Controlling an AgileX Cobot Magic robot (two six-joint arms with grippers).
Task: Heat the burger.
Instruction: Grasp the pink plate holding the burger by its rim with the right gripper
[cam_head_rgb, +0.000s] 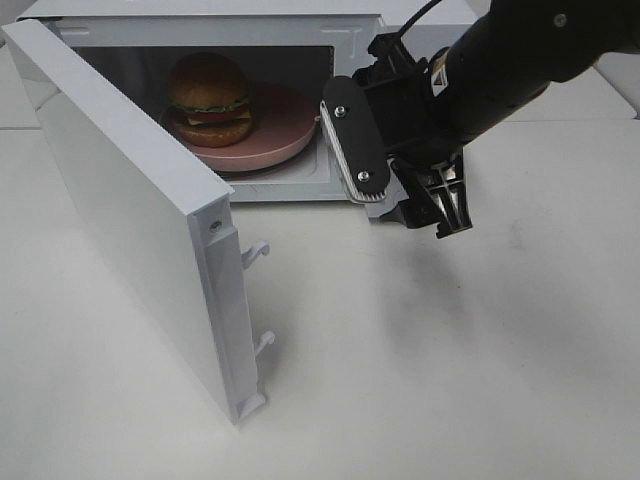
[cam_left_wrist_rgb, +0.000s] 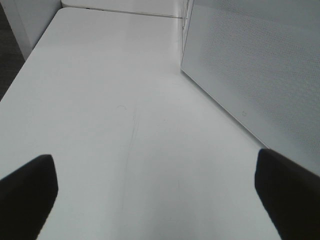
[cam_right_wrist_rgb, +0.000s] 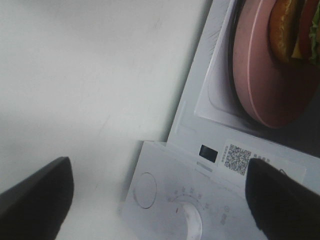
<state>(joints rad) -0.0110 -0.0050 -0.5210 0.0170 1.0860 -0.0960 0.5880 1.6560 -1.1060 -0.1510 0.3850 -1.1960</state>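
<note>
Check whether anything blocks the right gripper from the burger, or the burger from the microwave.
Nothing visible does. The burger already sits on the pink plate inside the microwave, whose door stands wide open. The right gripper, open and empty, hangs just outside the opening's right edge.

A round burger (cam_head_rgb: 210, 100) stands upright on a flat pink plate (cam_head_rgb: 285, 135) inside a white microwave (cam_head_rgb: 290, 190) whose door is open. Its glossy golden-brown bun caps layers of green lettuce, a red slice, yellow cheese and dark patty. Seen from the high camera, it sits on the plate's left half, near the back of the cavity.
</note>
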